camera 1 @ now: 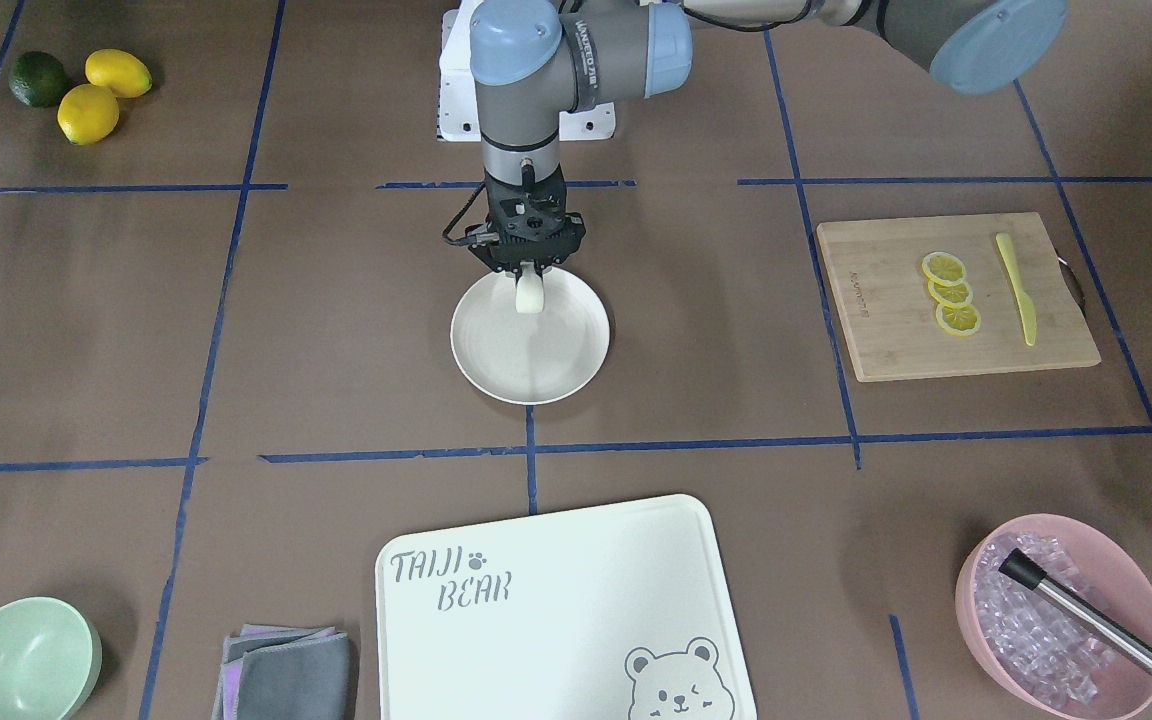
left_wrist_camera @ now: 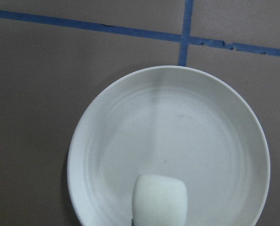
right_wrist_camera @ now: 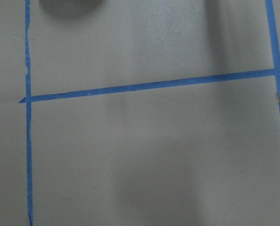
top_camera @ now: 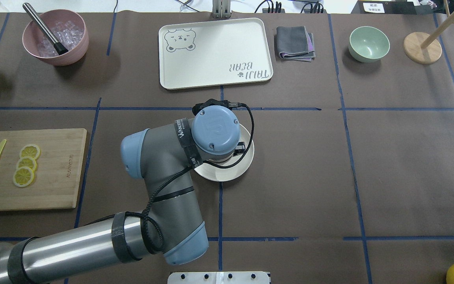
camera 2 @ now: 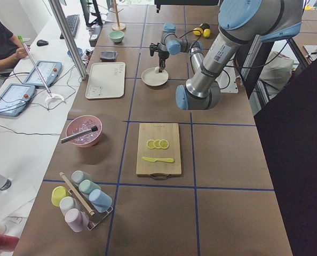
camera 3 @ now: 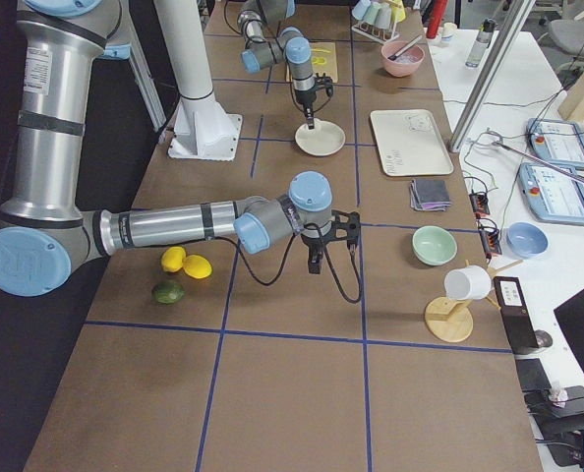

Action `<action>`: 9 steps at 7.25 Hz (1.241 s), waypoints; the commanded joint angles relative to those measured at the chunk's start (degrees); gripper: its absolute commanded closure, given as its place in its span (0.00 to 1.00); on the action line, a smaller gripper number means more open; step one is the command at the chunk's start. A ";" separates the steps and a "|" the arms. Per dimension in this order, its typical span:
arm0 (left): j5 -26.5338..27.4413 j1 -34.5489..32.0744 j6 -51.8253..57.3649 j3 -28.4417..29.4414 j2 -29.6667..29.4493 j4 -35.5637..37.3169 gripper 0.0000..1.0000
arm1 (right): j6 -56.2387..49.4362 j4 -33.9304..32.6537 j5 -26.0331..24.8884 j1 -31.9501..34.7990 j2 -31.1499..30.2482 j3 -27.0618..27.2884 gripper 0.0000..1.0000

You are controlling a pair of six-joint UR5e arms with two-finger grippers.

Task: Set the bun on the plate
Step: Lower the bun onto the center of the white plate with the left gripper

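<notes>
The bun [camera 1: 529, 292], clamped by the left gripper [camera 1: 531, 268], hangs over the plate [camera 1: 536, 350] near its robot-side rim — released there it might catch the rim and roll off — while the tray [camera 1: 556, 600] and cutting board [camera 1: 876, 330] lie well apart; the right gripper [camera 3: 315, 264] is open.

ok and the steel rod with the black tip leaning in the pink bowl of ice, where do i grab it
Grip the steel rod on its bare shaft beyond the pink bowl's rim, coming from above with jaws across it. Its black tip sits in the ice; the thin, tilted shaft is free.
</notes>
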 commanded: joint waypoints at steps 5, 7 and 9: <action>1.36 0.31 -0.35 7.82 -1.57 -5.27 0.66 | 0.09 0.09 0.02 -0.07 -0.06 0.03 0.00; 1.36 0.48 -0.35 7.73 -1.48 -5.27 0.61 | 0.09 0.09 0.02 -0.07 0.02 0.03 0.00; 1.36 0.48 -0.26 7.73 -1.39 -5.27 0.44 | 0.09 0.09 0.02 0.01 -0.06 0.03 0.00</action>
